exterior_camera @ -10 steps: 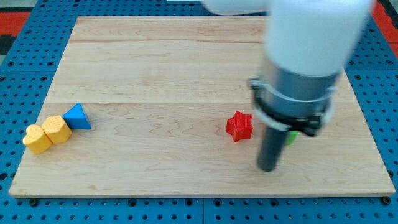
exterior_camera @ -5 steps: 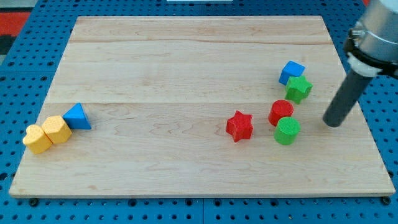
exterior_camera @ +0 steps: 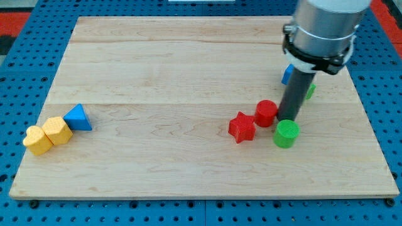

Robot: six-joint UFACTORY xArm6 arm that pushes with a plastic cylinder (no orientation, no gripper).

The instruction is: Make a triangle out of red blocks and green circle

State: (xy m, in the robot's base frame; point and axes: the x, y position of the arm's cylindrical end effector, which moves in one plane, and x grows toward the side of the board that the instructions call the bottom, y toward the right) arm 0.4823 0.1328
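A red star block (exterior_camera: pixel 242 127) lies right of the board's middle. A red round block (exterior_camera: pixel 266 113) sits just up and right of it, close to it. A green circle block (exterior_camera: pixel 287 134) lies to the right of the star, below the red round block. My tip (exterior_camera: pixel 289 118) stands right beside the red round block on its right, just above the green circle. The arm's body covers the area above it.
A blue block (exterior_camera: pixel 287 75) and a green block (exterior_camera: pixel 309 91) are partly hidden behind the arm at the view's right. At the left edge sit a blue triangle (exterior_camera: pixel 78 118), a yellow hexagon (exterior_camera: pixel 57 131) and a yellow heart (exterior_camera: pixel 38 140).
My tip swung from the board's right side to the left, against the red round block. That block slid left toward the red star. The green circle shifted slightly.
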